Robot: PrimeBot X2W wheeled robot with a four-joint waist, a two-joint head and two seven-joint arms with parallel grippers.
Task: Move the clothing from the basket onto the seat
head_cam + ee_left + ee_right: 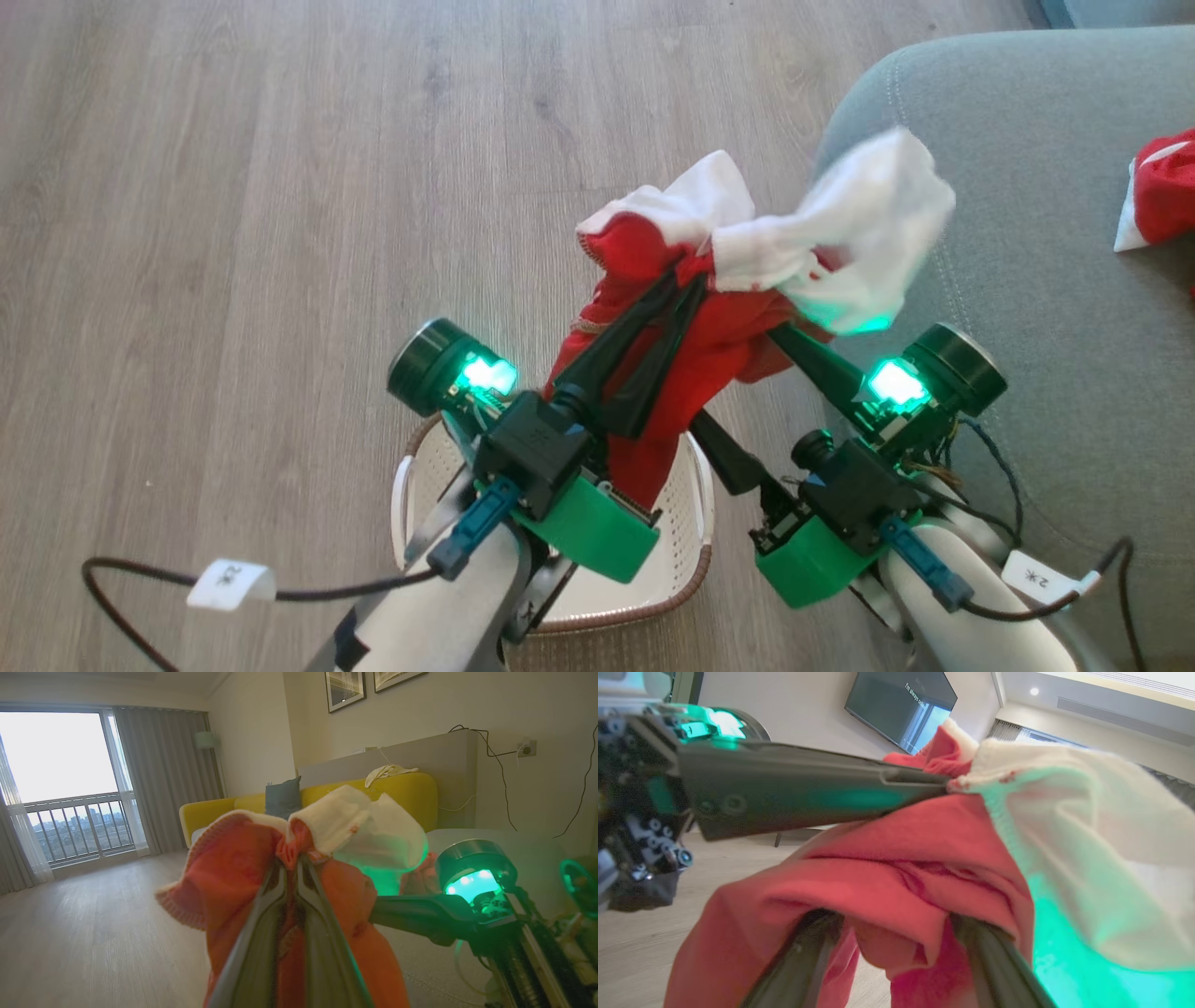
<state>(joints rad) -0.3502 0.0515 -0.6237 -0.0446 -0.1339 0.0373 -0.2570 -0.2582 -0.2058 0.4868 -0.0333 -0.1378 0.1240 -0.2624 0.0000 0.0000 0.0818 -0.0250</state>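
A red garment with white bands, the clothing (719,308), hangs in the air above the basket (698,523) and just left of the seat (1027,308). My left gripper (689,278) is shut on it near the top, where red meets white; its closed tips show in the left wrist view (292,858). My right gripper (742,378) is open, its fingers spread wide, and the red fabric (896,877) drapes over and between them. The white band (868,243) flaps toward the seat. A second piece of red clothing (1165,191) lies on the seat at the right edge.
The cream basket sits on the wooden floor (233,233) under my left forearm and the garment, its inside partly hidden by them. Cables trail from both wrists. A yellow sofa (411,793) and a window stand far off in the left wrist view.
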